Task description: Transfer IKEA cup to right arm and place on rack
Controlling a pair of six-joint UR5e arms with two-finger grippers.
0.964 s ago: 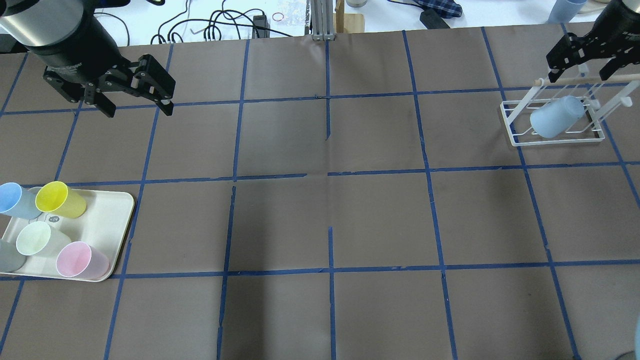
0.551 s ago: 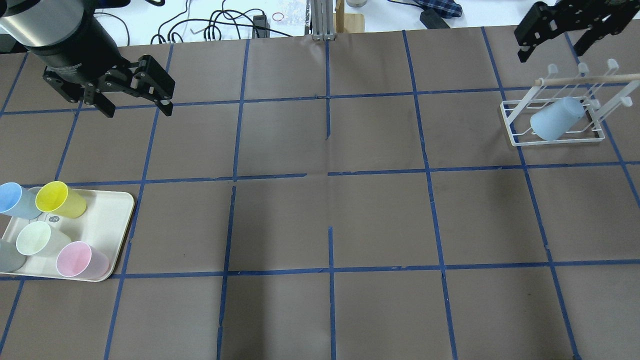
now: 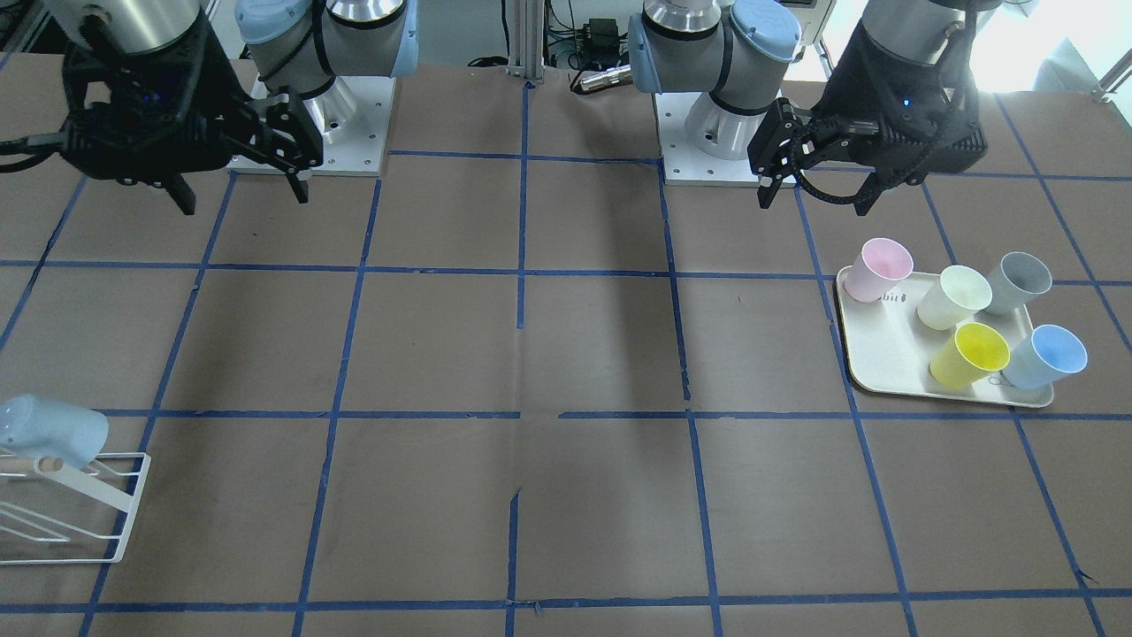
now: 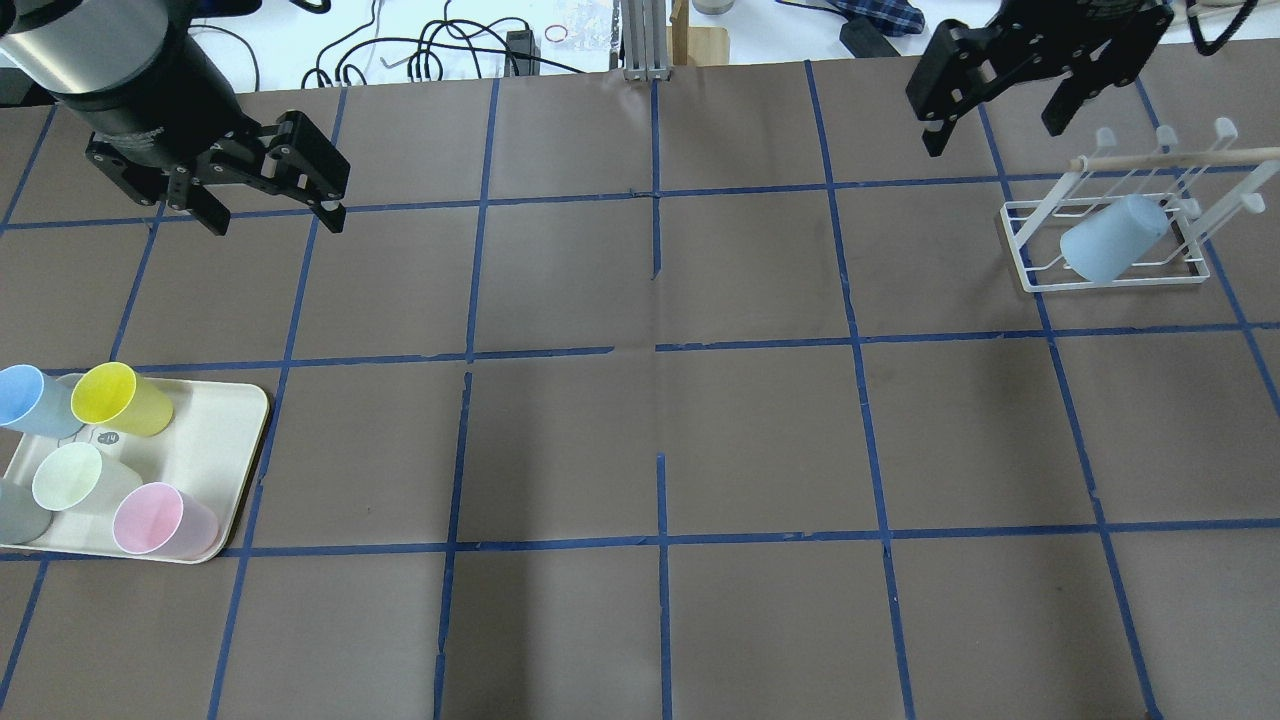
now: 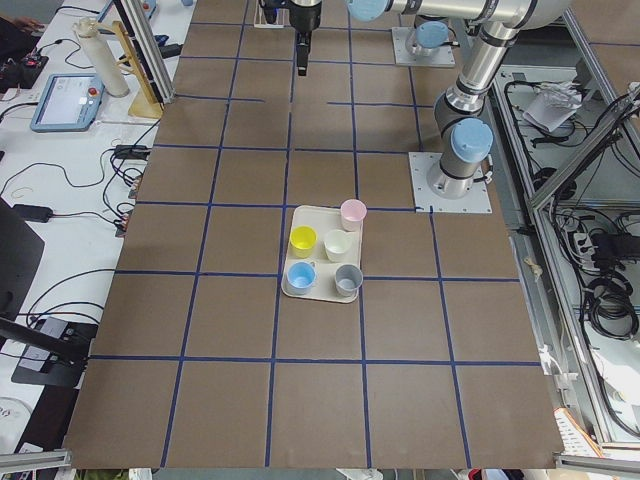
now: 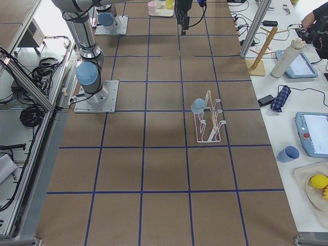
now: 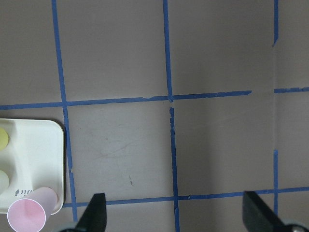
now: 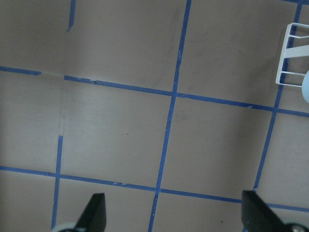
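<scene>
The light blue IKEA cup (image 4: pixel 1110 238) lies tilted, mouth down, on the prongs of the white wire rack (image 4: pixel 1030 272), under its wooden dowel. It also shows in the front-facing view (image 3: pixel 53 433) on the rack (image 3: pixel 115 513), and in the right side view (image 6: pixel 198 106). My right gripper (image 4: pixel 995 132) is open and empty, up in the air to the left of the rack and apart from it (image 3: pixel 245 196). My left gripper (image 4: pixel 277 222) is open and empty, raised over the table's far left (image 3: pixel 814 202).
A cream tray (image 4: pixel 225 430) at the near left holds a paler blue cup (image 4: pixel 30 400), a yellow cup (image 4: pixel 115 398), a pale green cup (image 4: pixel 70 478), a pink cup (image 4: pixel 160 520) and a grey cup (image 4: pixel 15 510). Brown paper with blue tape lines covers the table.
My right gripper has risen from the rack and moved left, away from it, open and empty. The cup stays on the rack. The left arm has not moved.
</scene>
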